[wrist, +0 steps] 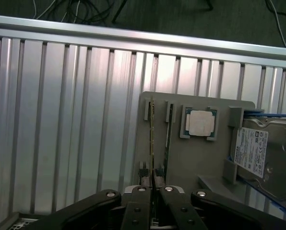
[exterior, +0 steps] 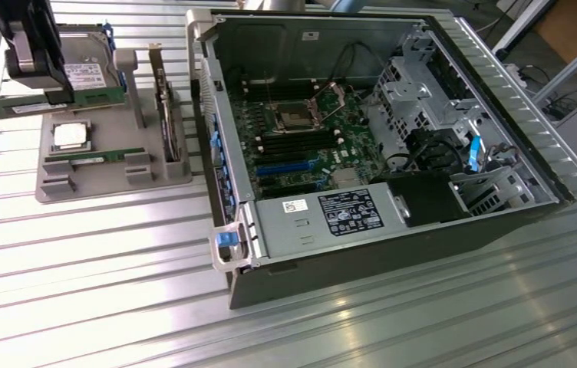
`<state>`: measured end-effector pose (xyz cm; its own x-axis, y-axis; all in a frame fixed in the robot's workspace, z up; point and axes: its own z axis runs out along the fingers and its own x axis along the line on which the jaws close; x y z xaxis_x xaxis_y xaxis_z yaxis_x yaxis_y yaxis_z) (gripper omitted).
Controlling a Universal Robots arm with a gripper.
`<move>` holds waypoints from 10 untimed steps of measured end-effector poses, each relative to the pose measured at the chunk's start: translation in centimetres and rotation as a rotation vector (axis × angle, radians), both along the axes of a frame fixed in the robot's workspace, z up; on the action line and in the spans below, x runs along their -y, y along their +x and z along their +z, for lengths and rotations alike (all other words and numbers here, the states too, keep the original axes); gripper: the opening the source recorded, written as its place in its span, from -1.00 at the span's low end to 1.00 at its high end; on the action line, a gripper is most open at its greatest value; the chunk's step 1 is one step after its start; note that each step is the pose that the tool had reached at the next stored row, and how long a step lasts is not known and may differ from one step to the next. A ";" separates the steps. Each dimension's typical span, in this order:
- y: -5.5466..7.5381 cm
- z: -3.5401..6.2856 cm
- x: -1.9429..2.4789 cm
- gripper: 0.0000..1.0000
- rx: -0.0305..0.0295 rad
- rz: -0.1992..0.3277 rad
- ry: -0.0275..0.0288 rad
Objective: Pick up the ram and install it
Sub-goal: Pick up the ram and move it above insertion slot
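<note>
- Above the tray (exterior: 114, 180), in the gripper (wrist: 151, 175): ram (exterior: 7, 108) clamped edge-on between closed fingers (wrist: 144, 176), near mid-length.
- Light and stiff, yet fragile; probably safest held by the long edges, not the flat faces.

The gripper (exterior: 55, 92) hangs nose-down over its work, the black body upright. Its two fingers (wrist: 139, 203) are drawn in close, side by side, with only a sliver of a gap between the tips. In that gap sits the ram (exterior: 18, 108), pinched across its thin edge near the middle of its length. It sticks out level on both sides of the fingertips. Outside the fingers, the gripper's two outer black links slant away to either side, each with a shiny screw at the joint. The hold looks square, both fingers meeting the stick evenly.
</note>
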<state>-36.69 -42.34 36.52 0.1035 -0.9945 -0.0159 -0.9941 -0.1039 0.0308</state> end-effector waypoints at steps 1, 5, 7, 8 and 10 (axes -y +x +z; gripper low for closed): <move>0.0 0.07 0.00 -0.73 0.0000 0.000 0.0000; 0.0 0.44 0.00 -0.73 0.0000 0.000 0.0000; 0.0 0.62 0.00 -0.73 0.0000 0.000 0.0000; 0.0 0.71 0.00 -0.73 -0.0001 0.000 0.0000; 0.0 0.85 0.00 -0.73 0.0000 0.000 0.0000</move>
